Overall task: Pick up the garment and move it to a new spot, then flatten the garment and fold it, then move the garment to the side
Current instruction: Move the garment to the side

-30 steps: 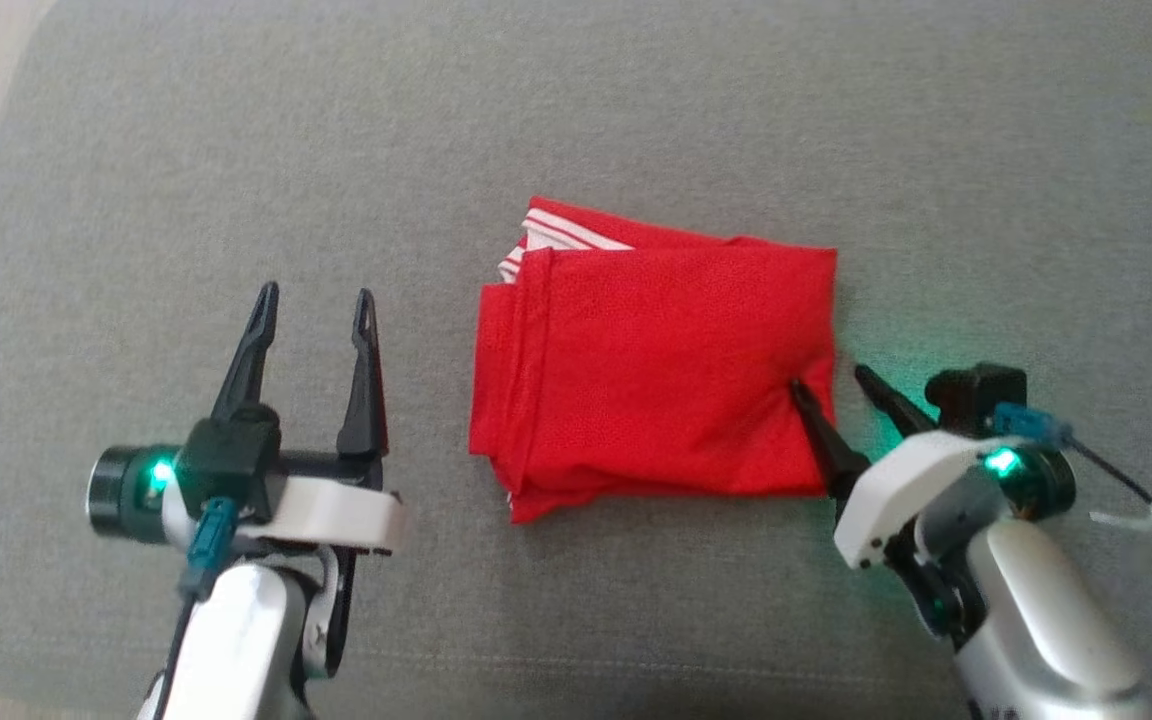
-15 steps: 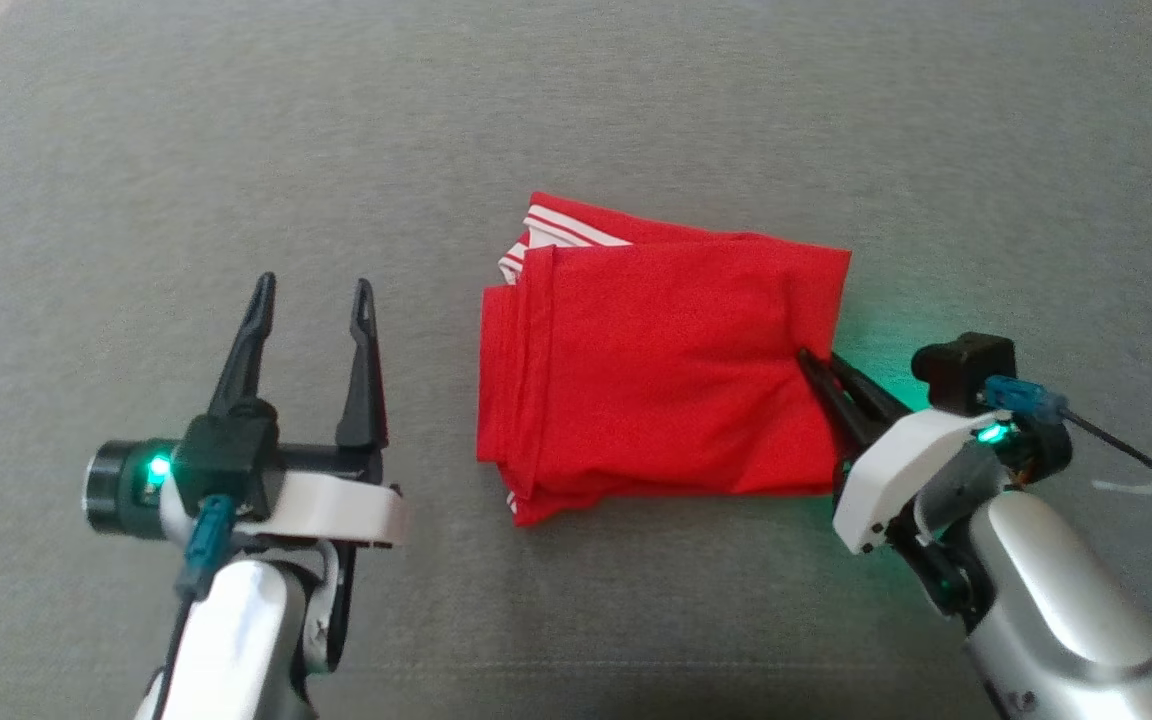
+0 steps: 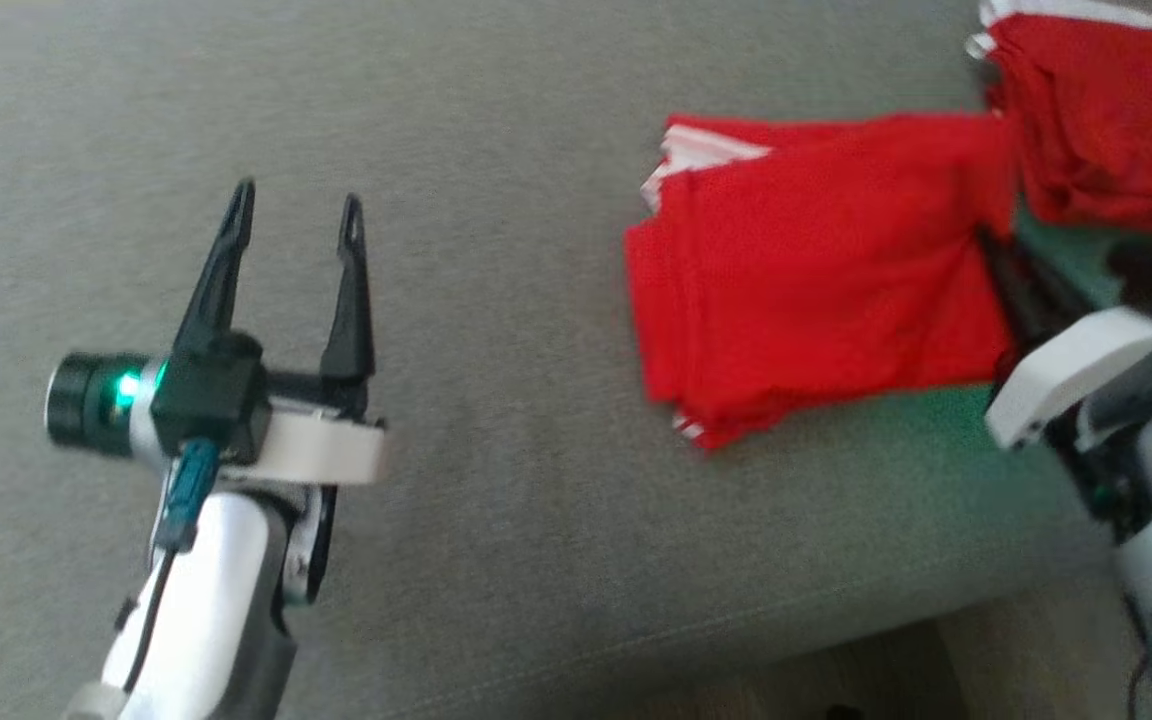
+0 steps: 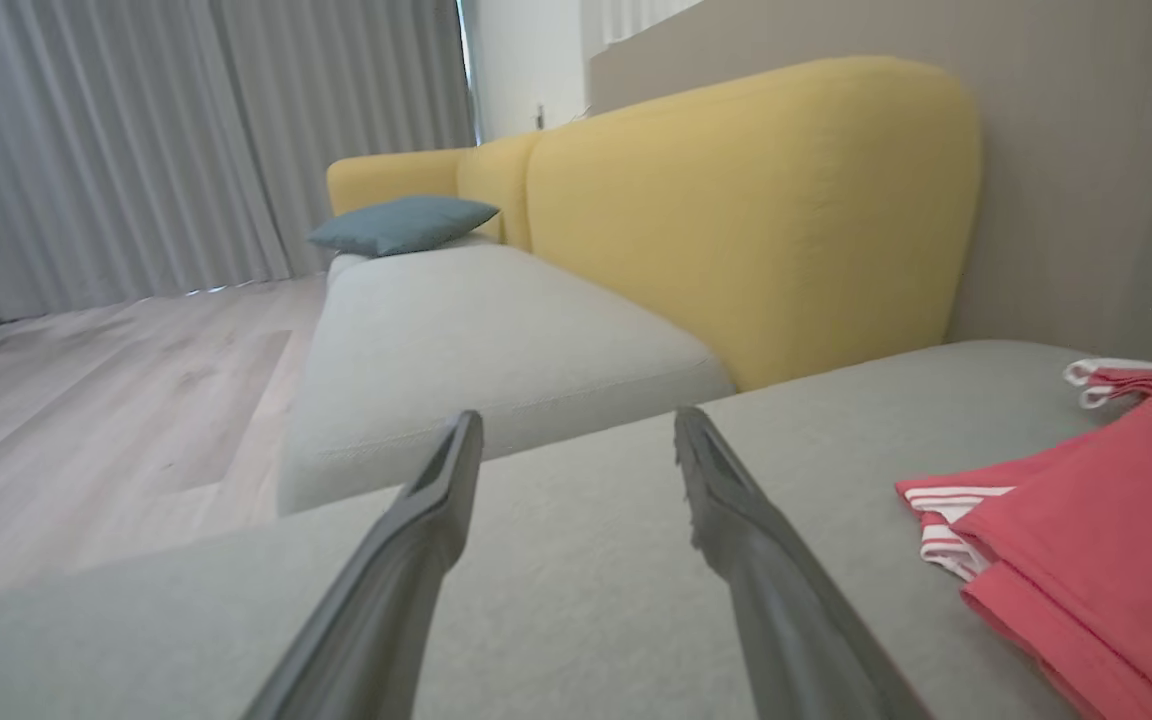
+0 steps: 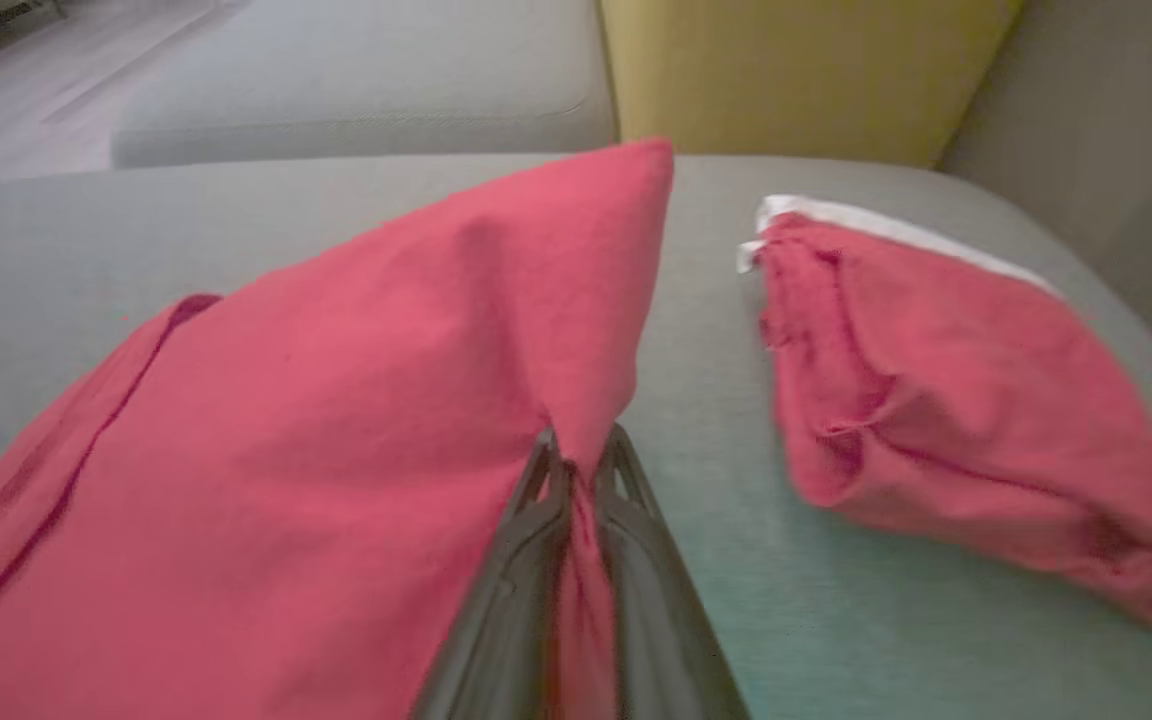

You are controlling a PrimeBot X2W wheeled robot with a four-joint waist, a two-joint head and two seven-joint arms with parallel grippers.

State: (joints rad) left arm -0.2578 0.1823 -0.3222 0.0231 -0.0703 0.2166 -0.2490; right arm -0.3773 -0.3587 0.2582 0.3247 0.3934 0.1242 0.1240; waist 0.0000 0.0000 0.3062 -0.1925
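The garment [image 3: 816, 270] is a folded red piece with white stripes at its left end, lying on the grey couch seat [image 3: 496, 420]. My right gripper [image 3: 998, 255] is shut on its right edge. In the right wrist view the red cloth [image 5: 336, 420] bunches up into a peak where the right gripper [image 5: 581, 460] pinches it. My left gripper [image 3: 296, 200] hovers open over bare cushion to the left of the garment, well apart from it. Between its two fingers in the left wrist view, the left gripper [image 4: 576, 430] holds nothing, and the garment [image 4: 1086, 530] lies to the right.
A second red garment [image 3: 1096, 130] with a white band lies crumpled at the far right, close to the held one [image 5: 936, 400]. The seat's front edge [image 3: 736, 640] runs along the bottom right. A yellow backrest [image 4: 756, 200] and a blue pillow [image 4: 401, 222] stand beyond.
My right gripper has closed on the garment's right edge and drawn it rightward. The head view has shifted, bringing the second red garment and the seat's front edge into it. The left gripper stays open.
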